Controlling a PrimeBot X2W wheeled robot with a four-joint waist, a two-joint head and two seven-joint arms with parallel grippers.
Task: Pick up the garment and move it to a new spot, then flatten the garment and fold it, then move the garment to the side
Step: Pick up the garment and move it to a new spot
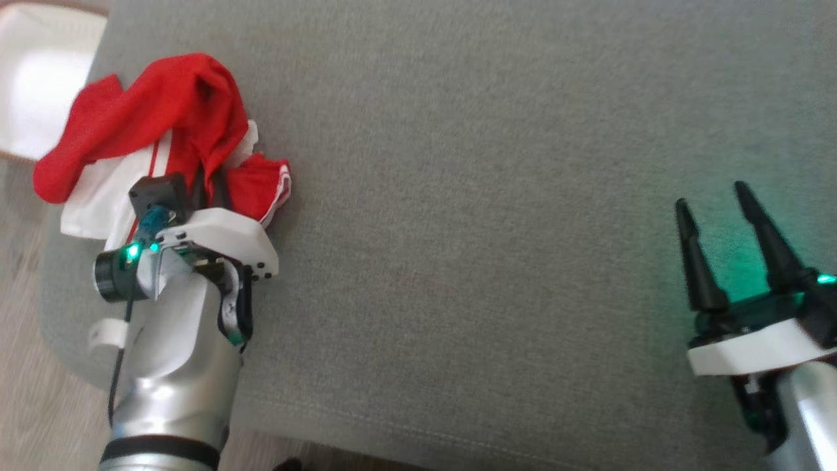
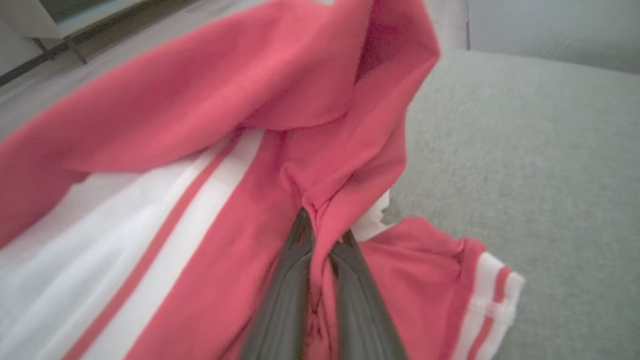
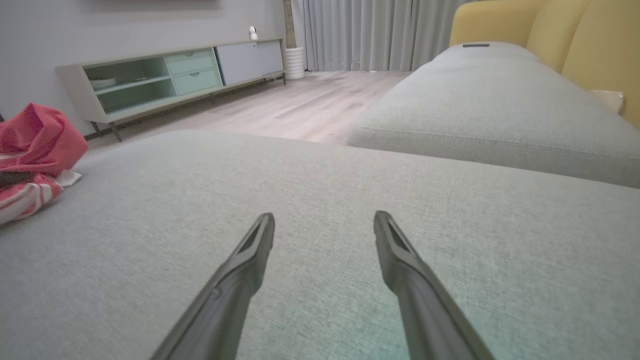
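One red-and-white garment (image 1: 163, 108), fold pinched between my left fingers (image 2: 285, 300); my right fingers (image 3: 240, 280) spread wide over grey cushion (image 1: 490, 196).

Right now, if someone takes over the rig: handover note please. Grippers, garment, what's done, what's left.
Left gripper: shut on a pinch of red cloth of the garment.
Right gripper: open, holding nothing, over bare grey cushion on the robot's right.
Garment: red and white, crumpled in a heap at the cushion's left edge.
Done: grasp taken.
Left: lift it and move it to a new spot, flatten, fold, move it aside.
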